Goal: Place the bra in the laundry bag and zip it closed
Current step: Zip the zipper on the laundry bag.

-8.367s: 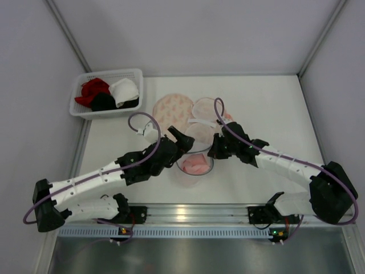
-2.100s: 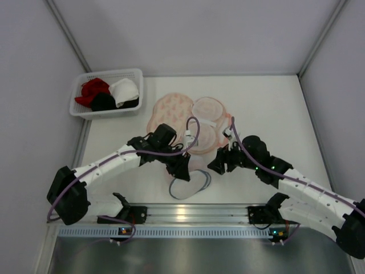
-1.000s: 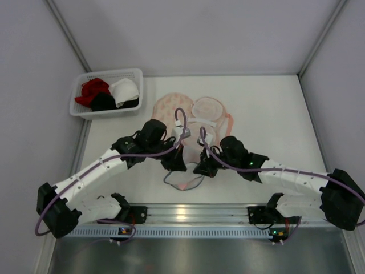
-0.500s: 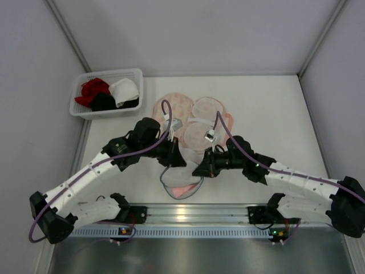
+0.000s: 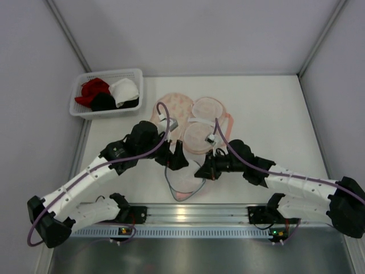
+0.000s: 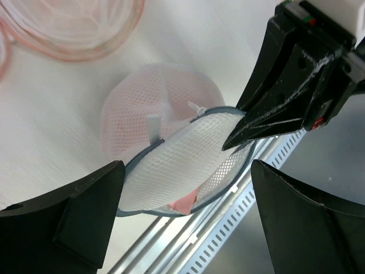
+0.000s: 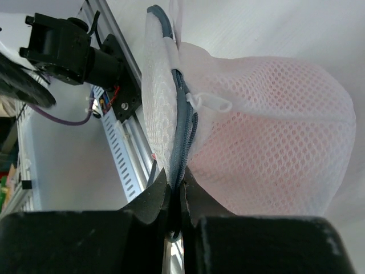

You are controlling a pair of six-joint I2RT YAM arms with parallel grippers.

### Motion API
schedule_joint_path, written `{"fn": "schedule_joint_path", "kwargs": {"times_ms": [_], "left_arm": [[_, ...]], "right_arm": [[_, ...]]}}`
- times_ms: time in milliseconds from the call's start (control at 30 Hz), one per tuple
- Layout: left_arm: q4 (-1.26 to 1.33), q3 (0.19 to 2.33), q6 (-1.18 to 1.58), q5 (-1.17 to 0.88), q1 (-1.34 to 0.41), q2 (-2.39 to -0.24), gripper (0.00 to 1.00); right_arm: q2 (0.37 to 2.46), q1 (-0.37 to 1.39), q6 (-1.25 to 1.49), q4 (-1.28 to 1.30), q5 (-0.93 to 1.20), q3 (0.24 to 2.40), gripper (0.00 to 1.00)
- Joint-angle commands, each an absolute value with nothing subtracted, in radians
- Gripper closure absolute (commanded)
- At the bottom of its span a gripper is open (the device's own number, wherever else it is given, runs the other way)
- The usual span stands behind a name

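Observation:
The laundry bag in hand is white mesh with a grey-blue zip rim (image 5: 183,184); it is not peach. It stands on edge near the front rail. The pale pink bra (image 6: 183,201) is inside and shows through the mesh (image 7: 256,182). My right gripper (image 7: 175,185) is shut on the zip rim (image 7: 183,120); it also shows from above (image 5: 199,171) and in the left wrist view (image 6: 231,142). My left gripper (image 5: 175,157) is open, its fingers wide apart over the bag (image 6: 188,160), touching nothing.
A peach floral round bag (image 5: 171,107) and two pale mesh rounds with pink rims (image 5: 208,108) lie behind the arms. A white basket (image 5: 80,109) with red, black and white garments stands at the back left. The metal front rail (image 5: 188,212) is just below the bag.
The mesh bag has shifted slightly toward the front and stands more on edge, with less pink showing. Both grippers have stayed close at its rim, the right one still pinching it.

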State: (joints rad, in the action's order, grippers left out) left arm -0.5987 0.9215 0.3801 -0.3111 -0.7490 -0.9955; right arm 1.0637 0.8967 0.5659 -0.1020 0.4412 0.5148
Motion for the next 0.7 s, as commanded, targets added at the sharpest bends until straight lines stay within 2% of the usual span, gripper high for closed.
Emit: {"fn": "schedule_joint_path", "kwargs": {"times_ms": [0, 200, 433, 500, 667], "left_arm": [[-0.586, 1.0, 0.316, -0.252, -0.727, -0.98, 0.02], [-0.555, 1.026, 0.363, -0.207, -0.69, -1.081, 0.02], [-0.454, 0.979, 0.526, -0.342, -0.692, -1.146, 0.02], [-0.437, 0.965, 0.552, -0.31, -0.698, -1.134, 0.02], [-0.431, 0.939, 0.643, -0.195, -0.729, -1.117, 0.11]], "right_arm": [[1.026, 0.902, 0.443, -0.138, 0.425, 0.514, 1.0], [1.035, 0.9, 0.431, -0.218, 0.477, 0.488, 1.0], [1.011, 0.902, 0.416, -0.203, 0.442, 0.477, 1.0], [1.008, 0.9, 0.416, -0.196, 0.439, 0.483, 1.0], [0.996, 0.9, 0.423, -0.181, 0.414, 0.488, 1.0]]}}
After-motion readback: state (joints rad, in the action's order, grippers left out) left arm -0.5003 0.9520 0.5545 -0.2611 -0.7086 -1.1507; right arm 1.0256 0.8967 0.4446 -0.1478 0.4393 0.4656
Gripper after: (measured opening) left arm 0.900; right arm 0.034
